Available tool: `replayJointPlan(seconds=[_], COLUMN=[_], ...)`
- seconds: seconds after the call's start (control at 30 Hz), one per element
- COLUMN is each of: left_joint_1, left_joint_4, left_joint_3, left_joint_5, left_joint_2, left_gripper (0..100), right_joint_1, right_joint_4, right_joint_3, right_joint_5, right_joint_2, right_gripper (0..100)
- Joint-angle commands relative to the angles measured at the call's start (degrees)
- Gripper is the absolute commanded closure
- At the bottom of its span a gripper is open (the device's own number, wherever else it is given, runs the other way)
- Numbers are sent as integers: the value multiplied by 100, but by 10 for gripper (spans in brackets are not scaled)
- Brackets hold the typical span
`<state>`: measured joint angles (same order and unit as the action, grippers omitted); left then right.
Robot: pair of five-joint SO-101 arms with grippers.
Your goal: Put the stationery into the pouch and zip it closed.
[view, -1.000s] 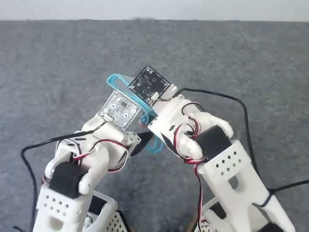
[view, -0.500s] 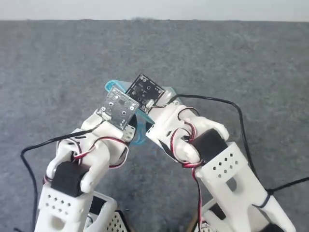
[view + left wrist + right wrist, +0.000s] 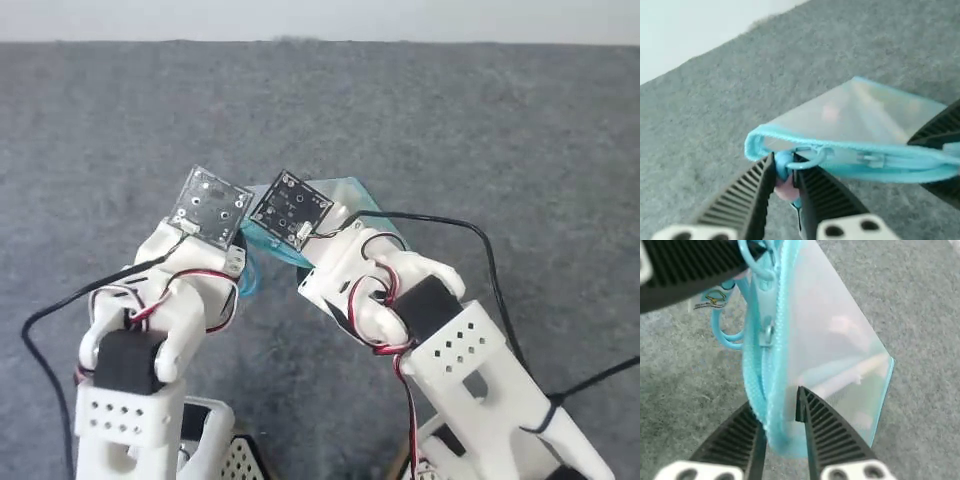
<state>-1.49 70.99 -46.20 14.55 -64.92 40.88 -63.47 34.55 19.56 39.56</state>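
my left end effector (image 3: 785, 175) is clenched on the zipper pull (image 3: 782, 161), my right end effector (image 3: 780, 412) on the pouch (image 3: 835, 340) rim, above the table (image 3: 920, 280); i should pull straight along the zip, keeping it taut.

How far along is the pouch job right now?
Done: the stationery shows through the pouch, so it looks packed. In hand: the right gripper clamps the zipper edge, and the left gripper pinches the blue tab by the ring pull. Left: finishing the zip; I cannot tell how far it is closed.
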Motion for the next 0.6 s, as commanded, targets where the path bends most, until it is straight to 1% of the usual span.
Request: replayJointPlan(seconds=[0.0,0.1,0.2,0.27,0.4,0.57], left_joint_1=[246,246,255,413,949,1055], left_joint_4=[-211,-229,-229,-237,-580,-958], left_joint_3=[145,119,119,110,-31,-541], left_joint_5=[123,141,185,316,404,677], left_joint_2=[88,105,105,114,123,123], left_gripper=[990,990,990,990,990,990], right_joint_1=[-31,-48,-251,-356,-356,-374], right_joint_4=[-84,-101,-110,-119,-286,-479], right_joint_3=[88,88,88,88,62,79], right_joint_5=[70,70,88,202,299,360], right_joint_2=[-57,-57,-48,-48,40,708], right_gripper=[991,991,991,991,991,991])
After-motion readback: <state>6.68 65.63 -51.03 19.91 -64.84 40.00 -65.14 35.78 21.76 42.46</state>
